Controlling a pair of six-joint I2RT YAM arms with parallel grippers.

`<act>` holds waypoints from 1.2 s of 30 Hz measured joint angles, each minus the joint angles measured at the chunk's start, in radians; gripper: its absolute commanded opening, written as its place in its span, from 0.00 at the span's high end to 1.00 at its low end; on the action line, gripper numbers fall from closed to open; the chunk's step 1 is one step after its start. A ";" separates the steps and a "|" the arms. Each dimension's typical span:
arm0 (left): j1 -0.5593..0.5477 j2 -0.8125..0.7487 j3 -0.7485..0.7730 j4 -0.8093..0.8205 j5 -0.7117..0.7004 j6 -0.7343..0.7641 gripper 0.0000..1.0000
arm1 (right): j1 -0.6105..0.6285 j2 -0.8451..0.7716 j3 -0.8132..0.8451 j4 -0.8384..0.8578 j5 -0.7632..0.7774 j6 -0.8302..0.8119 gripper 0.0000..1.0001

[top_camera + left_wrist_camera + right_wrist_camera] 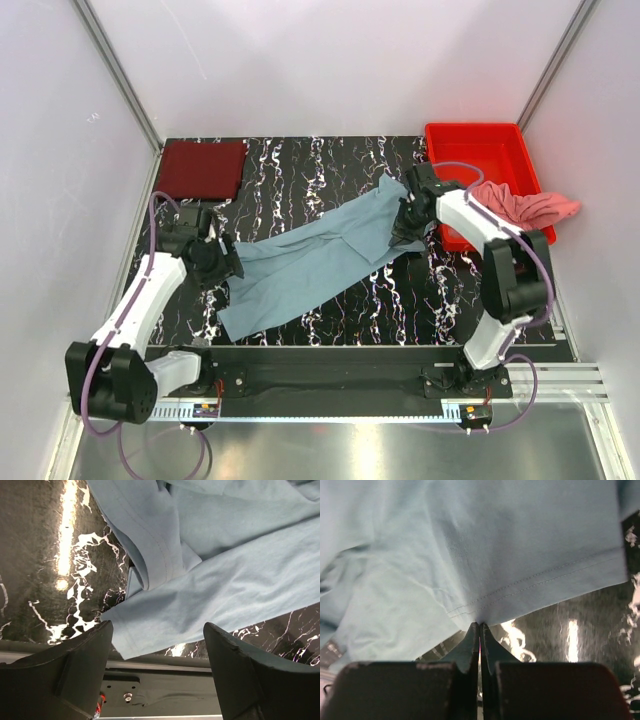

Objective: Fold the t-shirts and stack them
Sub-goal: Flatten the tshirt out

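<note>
The grey-blue t-shirt (315,258) lies stretched in a long diagonal band across the black marbled table. My right gripper (409,222) is shut on its hem at the band's upper right end; the right wrist view shows the hem (530,582) pinched between the closed tips (479,625). My left gripper (222,266) is open at the band's left end, above the cloth (210,585) and holding nothing. A folded maroon t-shirt (204,168) lies at the back left corner. The salmon pink t-shirt (528,206) is bunched over the red tray's edge.
The red plastic tray (478,150) stands at the back right of the table. White walls enclose the table on three sides. The black mounting rail (165,690) runs along the near edge below the left gripper.
</note>
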 measured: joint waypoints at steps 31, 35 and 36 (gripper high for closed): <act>0.073 -0.200 0.093 0.234 0.093 -0.029 1.00 | -0.003 -0.419 0.576 -0.261 0.106 -0.019 1.00; 0.073 -0.482 0.243 0.167 0.043 -0.034 1.00 | -0.004 -0.579 0.639 -0.296 0.195 -0.023 1.00; 0.073 -0.534 0.274 0.148 0.037 -0.039 1.00 | -0.004 -0.622 0.656 -0.304 0.214 -0.024 1.00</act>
